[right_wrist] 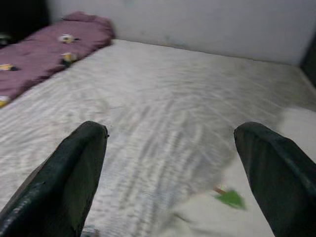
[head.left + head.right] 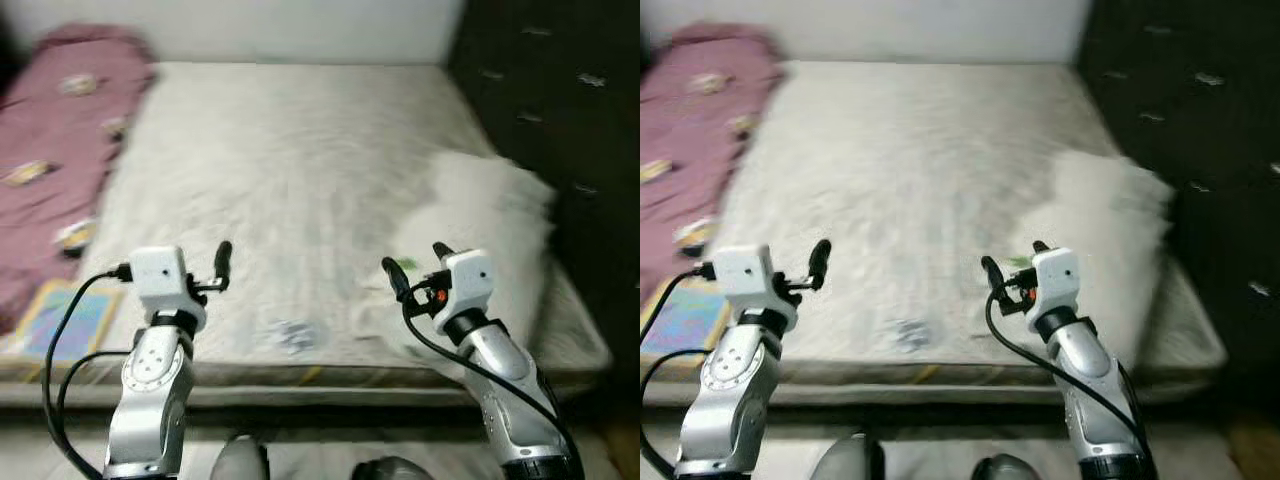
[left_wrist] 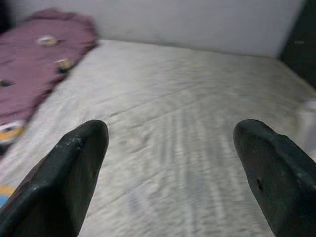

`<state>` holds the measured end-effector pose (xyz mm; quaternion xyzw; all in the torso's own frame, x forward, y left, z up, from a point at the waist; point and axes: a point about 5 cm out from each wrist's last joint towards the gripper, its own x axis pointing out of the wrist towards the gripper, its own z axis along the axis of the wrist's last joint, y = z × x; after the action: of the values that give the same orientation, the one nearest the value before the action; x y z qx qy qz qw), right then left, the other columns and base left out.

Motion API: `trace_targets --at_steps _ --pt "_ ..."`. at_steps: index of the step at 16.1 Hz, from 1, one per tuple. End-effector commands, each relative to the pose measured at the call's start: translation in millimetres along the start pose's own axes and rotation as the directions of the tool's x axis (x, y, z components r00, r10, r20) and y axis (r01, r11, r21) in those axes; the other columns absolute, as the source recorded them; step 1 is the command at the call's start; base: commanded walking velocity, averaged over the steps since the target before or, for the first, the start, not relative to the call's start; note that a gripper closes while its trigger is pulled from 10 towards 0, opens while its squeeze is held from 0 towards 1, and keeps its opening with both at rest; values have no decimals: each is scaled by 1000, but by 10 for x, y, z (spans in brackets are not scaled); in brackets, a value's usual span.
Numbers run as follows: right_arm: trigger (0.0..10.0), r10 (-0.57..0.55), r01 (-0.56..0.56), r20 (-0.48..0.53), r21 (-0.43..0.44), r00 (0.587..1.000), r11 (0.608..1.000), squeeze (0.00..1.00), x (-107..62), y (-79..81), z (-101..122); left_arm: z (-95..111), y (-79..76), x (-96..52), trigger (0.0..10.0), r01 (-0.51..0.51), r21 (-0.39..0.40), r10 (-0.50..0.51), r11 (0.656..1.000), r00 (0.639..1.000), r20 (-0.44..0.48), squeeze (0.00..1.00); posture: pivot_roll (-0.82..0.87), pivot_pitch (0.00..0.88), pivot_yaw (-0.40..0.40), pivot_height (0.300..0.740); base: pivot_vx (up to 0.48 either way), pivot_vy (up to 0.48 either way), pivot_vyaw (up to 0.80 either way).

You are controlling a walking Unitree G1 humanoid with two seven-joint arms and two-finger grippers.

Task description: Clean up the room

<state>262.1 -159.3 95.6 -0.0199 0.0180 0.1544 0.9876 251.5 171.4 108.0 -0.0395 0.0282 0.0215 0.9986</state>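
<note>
We stand at the foot of a wide bed with a pale grey, ribbed mattress cover (image 2: 290, 170), both silver arms raised over its near edge. Our left gripper (image 3: 170, 148) hangs above the near left part of the mattress, its two black fingers (image 3: 69, 182) spread wide with nothing between them. Our right gripper (image 1: 170, 153) hovers over the near right part, fingers (image 1: 74, 173) equally wide and empty.

A small green scrap (image 1: 230, 198) lies on the edge of a smooth white cloth-like thing that lies on the near right part of the bed, just beyond the right gripper. A small crumpled whitish-blue bit (image 2: 292, 335) rests on the mattress near its front edge, between the two arms; what it is we cannot tell.

Along the left side lies a long maroon quilt with small printed figures (image 2: 55, 130). A flat colourful book-like item (image 2: 70, 320) sits below it at the near left corner. A dark cabinet with light handles (image 2: 560, 120) stands to the right of the bed.
</note>
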Motion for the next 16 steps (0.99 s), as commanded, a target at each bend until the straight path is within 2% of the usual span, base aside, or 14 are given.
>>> trace_targets --at_steps 1,6,10,12,13,15,16 --pt "10000 0 0 -2 14 1000 1000 0 -14 1 -4 15 5 7 10000 8 1 -8 1000 1000 2 0 3 88 -32 740 0 480 0" --pt "10000 -12 15 -55 47 998 999 0 -19 -19 -79 2 -18 5 10000 13 13 -13 1000 1000 3 0 3 79 -36 740 0 480 0" --pt "10000 -52 51 -79 -16 996 999 0 -22 -74 -111 -32 4 -18 10000 -5 22 5 1000 1000 -3 0 2 72 -43 740 0 418 0" --pt "10000 -72 67 -72 -77 995 995 0 -20 -70 -114 -41 14 -24 10000 -19 44 19 999 1000 -8 0 -1 70 -38 740 0 0 0" --pt "10000 -75 73 -87 -17 993 997 0 -17 -84 -128 -67 17 -23 10000 -20 -2 20 1000 999 -35 0 6 70 -41 740 0 0 0" --pt "10000 -198 204 -100 55 975 977 0 2 -207 -117 -22 39 22 10000 -9 -38 7 999 999 -38 0 9 73 -32 740 0 0 0" --pt "10000 -201 203 -65 37 977 978 0 9 -229 -86 3 60 39 10000 -7 -13 7 1000 1000 -22 0 6 75 -28 740 0 0 0"
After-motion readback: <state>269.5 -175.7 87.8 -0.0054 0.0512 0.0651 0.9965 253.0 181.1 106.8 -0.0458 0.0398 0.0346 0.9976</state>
